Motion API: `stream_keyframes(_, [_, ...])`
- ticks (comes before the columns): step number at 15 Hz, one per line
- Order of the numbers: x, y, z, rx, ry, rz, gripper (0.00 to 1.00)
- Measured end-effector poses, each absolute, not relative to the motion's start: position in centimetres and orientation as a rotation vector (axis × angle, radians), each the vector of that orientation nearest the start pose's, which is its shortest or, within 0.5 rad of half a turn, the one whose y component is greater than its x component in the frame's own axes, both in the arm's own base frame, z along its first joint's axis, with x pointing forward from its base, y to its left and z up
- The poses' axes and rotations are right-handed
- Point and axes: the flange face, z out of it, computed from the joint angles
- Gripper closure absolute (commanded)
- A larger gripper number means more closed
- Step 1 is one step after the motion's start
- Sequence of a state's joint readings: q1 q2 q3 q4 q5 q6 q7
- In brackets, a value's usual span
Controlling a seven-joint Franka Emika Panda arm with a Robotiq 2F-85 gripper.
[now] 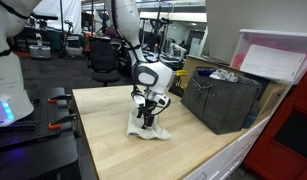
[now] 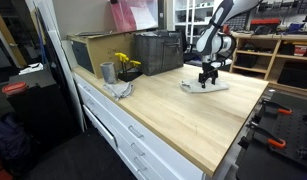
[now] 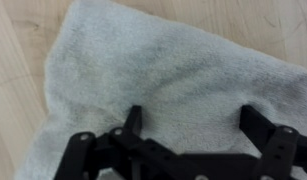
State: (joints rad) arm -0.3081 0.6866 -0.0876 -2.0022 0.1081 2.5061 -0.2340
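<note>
In the wrist view the pincer [image 3: 193,125] is open, its two fingers spread wide just over a pale grey towel [image 3: 163,70] that is soft, nubbly and rumpled. The towel lies near the middle of the wooden desk [image 1: 103,130]. Further right, apart from it, stands a dark grey fabric bag [image 1: 223,100]. In an exterior view, a grey cup [image 2: 107,72] beside some yellow objects [image 2: 126,63] sits far left.
</note>
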Motion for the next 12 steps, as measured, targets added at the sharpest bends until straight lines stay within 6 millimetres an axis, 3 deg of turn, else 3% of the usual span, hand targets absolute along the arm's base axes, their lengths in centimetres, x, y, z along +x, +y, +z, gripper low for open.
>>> stream_keyframes(7, [53.4, -21.0, 9.6, -3.117, -0.199, 0.301, 0.0])
stream_keyframes(12, [53.4, -20.8, 9.9, -3.138, -0.407, 0.309, 0.0])
